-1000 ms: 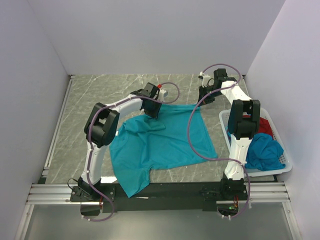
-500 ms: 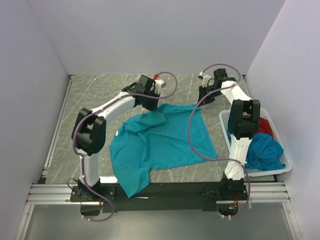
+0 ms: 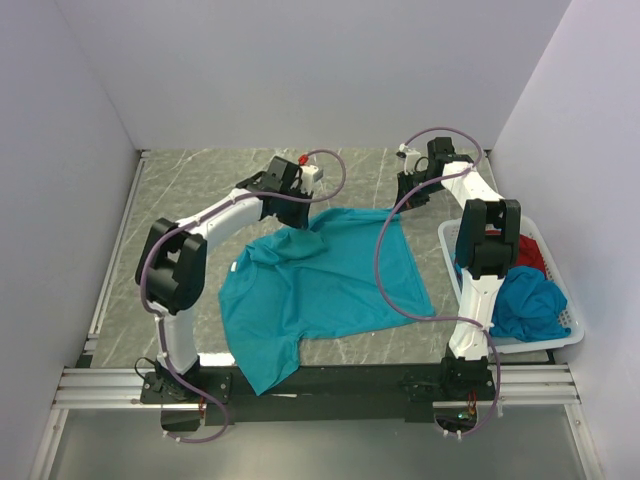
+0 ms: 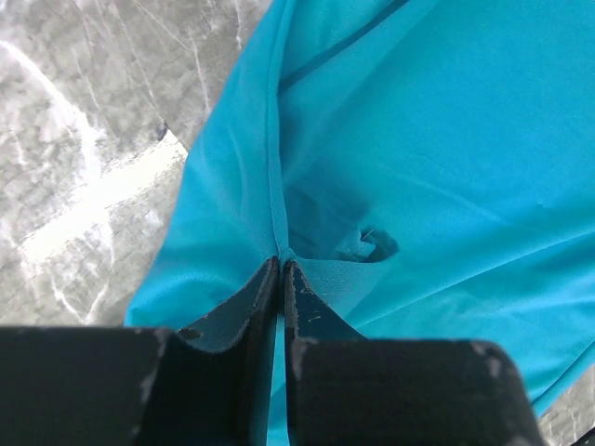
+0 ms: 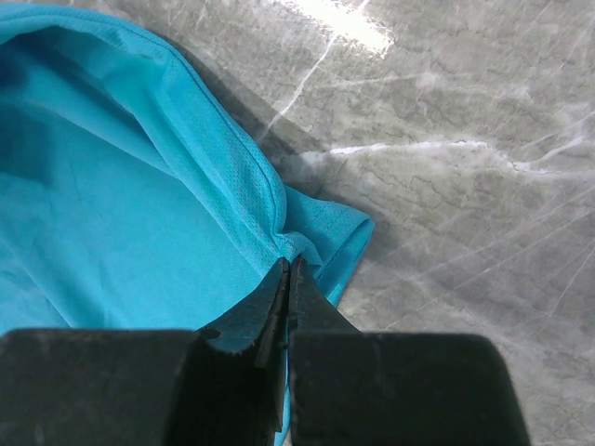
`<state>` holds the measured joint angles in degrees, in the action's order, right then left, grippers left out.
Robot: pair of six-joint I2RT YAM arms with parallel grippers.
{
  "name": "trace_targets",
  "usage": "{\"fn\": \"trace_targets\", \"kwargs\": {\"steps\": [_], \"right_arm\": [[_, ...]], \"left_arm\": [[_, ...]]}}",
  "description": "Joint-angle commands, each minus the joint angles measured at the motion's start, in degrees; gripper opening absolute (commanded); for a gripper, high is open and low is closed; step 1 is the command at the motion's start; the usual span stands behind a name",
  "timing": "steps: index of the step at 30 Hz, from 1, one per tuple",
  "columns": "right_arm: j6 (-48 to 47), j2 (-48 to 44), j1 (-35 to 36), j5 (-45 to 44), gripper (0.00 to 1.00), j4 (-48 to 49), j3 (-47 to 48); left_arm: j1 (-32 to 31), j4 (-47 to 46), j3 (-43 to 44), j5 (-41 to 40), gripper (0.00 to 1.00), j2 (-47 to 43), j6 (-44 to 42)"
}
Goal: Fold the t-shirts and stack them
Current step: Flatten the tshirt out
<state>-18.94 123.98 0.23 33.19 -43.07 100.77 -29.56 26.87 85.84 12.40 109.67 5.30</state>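
Observation:
A teal t-shirt (image 3: 330, 285) lies spread on the marble table, one part hanging over the near edge. At the shirt's far left, my left gripper (image 3: 299, 213) is shut on a pinched ridge of the cloth (image 4: 232, 214), which rises to its fingertips (image 4: 281, 263). My right gripper (image 3: 404, 198) is shut on the shirt's far right corner (image 5: 321, 228), with its tips (image 5: 288, 264) together on the hem. A bright blue t-shirt (image 3: 526, 302) and a red one (image 3: 530, 255) lie bunched in the basket.
A white slatted basket (image 3: 545, 343) stands at the right edge of the table, next to the right arm. Bare marble (image 3: 200, 190) shows at the far left and behind the shirt. Grey walls close in three sides. A purple cable (image 3: 385, 270) crosses over the shirt.
My left arm has swung left and back, its gripper staying shut on the cloth and dragging the shirt's far left part up into a ridge. The right arm has not moved.

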Motion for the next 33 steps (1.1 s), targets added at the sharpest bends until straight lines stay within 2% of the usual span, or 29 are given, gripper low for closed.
{"fn": "trace_targets", "kwargs": {"steps": [1, 7, 19, 33], "right_arm": [[-0.57, -2.61, 0.03, 1.26, 0.00, -0.70, 0.21], [-0.75, -2.34, 0.03, 1.26, 0.00, -0.70, 0.30], [-0.75, -1.82, 0.03, 1.18, 0.00, -1.05, 0.39], [-0.66, -1.73, 0.03, 1.18, 0.00, -1.05, 0.48]], "left_arm": [[0.21, -3.22, -0.59, 2.80, 0.12, 2.03, 0.85], [0.21, -5.25, -1.82, 1.93, 0.13, 4.76, 1.12], [0.29, -5.78, -2.96, 1.13, 0.35, 3.71, 0.41], [0.29, -4.20, -0.77, -0.54, 0.34, 2.92, 0.15]]}}
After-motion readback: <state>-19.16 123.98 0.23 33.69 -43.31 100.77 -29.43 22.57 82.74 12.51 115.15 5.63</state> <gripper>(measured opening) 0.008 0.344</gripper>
